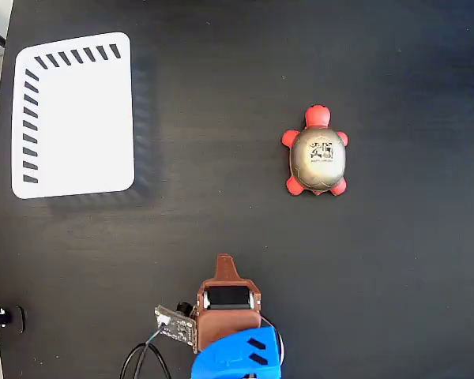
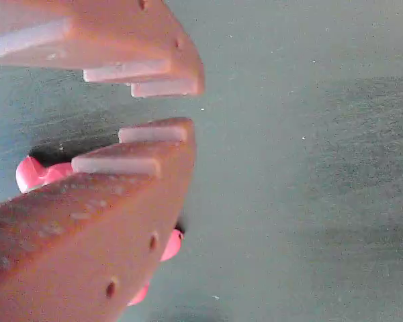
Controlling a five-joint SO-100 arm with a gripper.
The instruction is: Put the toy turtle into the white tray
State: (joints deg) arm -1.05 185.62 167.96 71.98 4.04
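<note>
Hand [image 2: 191, 107] sits w/ fingers a narrow gap apart, empty. We see the toy turtle [image 1: 317, 153] up and right of it on the tabletop [image 1: 237, 229] in the fixed view, head pointing away; white tray [image 1: 73, 114] lies far left.

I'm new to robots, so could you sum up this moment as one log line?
stage: before grasp | hand: open, empty, away from turtle | toy turtle: on table, right of centre | white tray: empty, upper left
</note>
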